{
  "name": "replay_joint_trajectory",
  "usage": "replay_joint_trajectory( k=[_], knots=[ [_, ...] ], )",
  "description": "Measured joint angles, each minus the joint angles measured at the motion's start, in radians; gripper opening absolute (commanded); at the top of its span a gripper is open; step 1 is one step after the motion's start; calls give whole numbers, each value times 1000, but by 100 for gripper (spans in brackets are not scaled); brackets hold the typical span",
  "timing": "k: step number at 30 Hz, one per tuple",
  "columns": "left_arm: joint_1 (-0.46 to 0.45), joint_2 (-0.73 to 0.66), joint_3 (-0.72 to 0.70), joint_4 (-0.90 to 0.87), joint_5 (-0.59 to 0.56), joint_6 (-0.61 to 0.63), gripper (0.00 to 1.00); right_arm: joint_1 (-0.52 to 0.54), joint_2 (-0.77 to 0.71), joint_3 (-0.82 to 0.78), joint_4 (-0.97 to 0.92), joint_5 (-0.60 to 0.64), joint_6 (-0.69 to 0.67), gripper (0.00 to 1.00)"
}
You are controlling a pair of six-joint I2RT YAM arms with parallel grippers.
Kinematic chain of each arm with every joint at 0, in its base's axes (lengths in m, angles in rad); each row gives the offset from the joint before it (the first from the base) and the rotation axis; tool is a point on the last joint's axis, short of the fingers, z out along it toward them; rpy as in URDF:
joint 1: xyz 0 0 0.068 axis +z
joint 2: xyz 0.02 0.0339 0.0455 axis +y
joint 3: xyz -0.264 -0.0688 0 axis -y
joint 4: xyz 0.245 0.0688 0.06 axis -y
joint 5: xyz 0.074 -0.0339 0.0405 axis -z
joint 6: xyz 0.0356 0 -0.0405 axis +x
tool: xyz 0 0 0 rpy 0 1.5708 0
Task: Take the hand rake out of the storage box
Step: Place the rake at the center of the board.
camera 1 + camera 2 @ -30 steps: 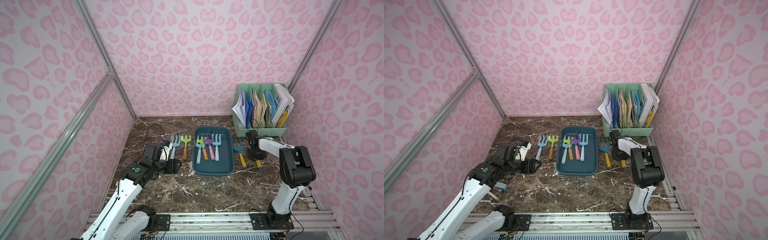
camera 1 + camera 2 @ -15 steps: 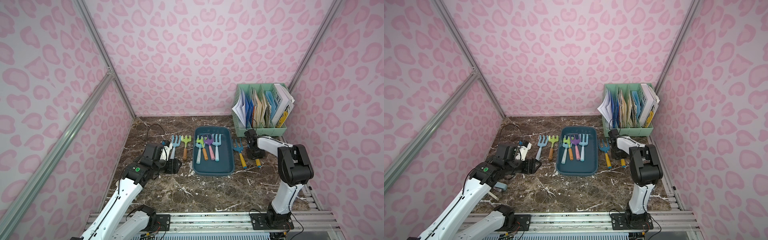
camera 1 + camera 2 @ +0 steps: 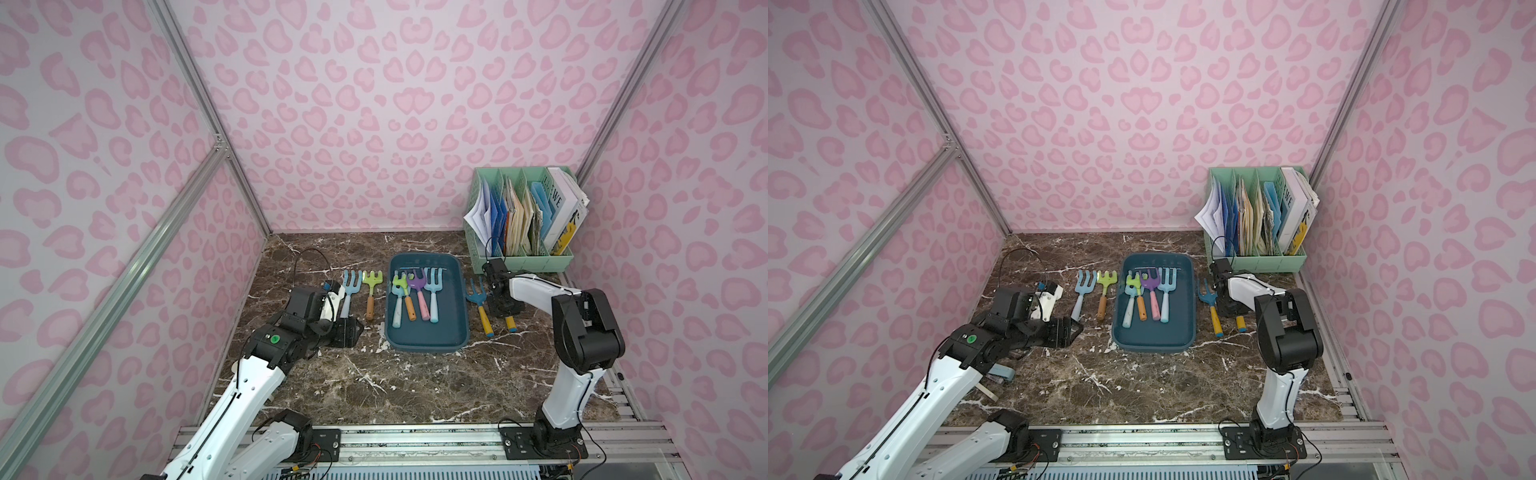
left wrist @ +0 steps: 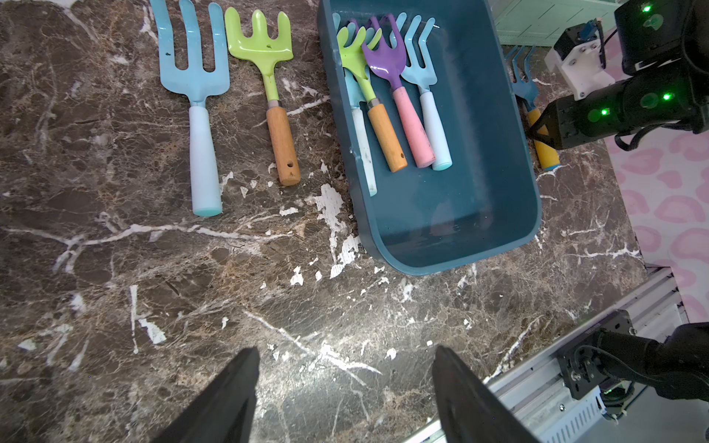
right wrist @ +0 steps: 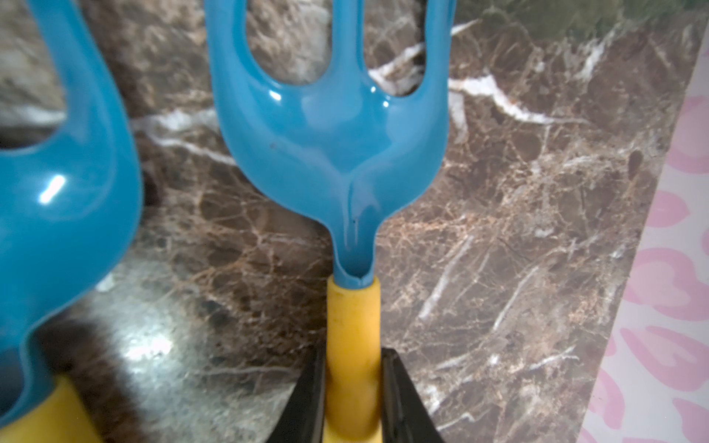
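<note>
Box (image 3: pixel 452 309): mid-table; four rakes (image 3: pixel 420 291) in its far-left part, one pale-blue partly under the green.
Right gripper (image 5: pixel 353 354): clenched on the yellow handle of a blue rake (image 5: pixel 333 153), near the table's right edge.
Both top views: gripper hides that rake except its handle end (image 3: pixel 511 324).
Second blue rake (image 3: pixel 482 309): between box and held one; cut off in right wrist view.
Left gripper (image 4: pixel 345 351): released, empty, over the table (image 4: pixel 192 287).

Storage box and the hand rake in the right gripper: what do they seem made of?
The storage box: likely moulded plastic, satin teal, one piece with rounded corners. The hand rake in the right gripper: head glossy blue with sharp highlights, painted metal or plastic; handle matte yellow, possibly plastic or rubber.
</note>
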Motion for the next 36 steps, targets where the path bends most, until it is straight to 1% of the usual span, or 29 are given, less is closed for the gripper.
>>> replay_joint_trajectory(
  k=[3,6,9,10,11,12,13,19,24,29,33,34,35,36],
  knots=[
    [0,-1,0,0,0,0,75,1,1,0,0,2,1,32],
    [0,-3,0,0,0,0,75,0,-1,0,5,16,1,47],
    [0,-6,0,0,0,0,75,2,-14,-2,9,21,5,65],
    [0,-6,0,0,0,0,75,7,-23,-4,10,16,14,79],
    [0,-6,0,0,0,0,75,15,-33,-7,6,11,23,97],
    [0,-5,0,0,0,0,75,21,-41,-9,2,4,26,99],
    [-1,-5,0,0,0,0,75,29,-54,-10,-8,-10,27,99],
    [-11,-1,0,0,-5,0,75,61,-129,-14,-43,-4,74,100],
    [-23,11,0,-10,-22,0,76,109,-232,-80,-32,29,107,100],
    [-41,34,10,-15,-47,-2,76,130,-425,-187,32,29,132,100],
    [-66,73,21,11,-56,-27,77,146,-599,-260,101,-34,150,100],
    [-75,90,25,23,-61,-34,78,147,-639,-276,118,-52,156,100],
    [-86,113,35,35,-63,-50,83,146,-684,-293,134,-71,161,100],
    [-95,132,45,42,-66,-53,93,146,-722,-309,151,-89,169,100]
  ],
)
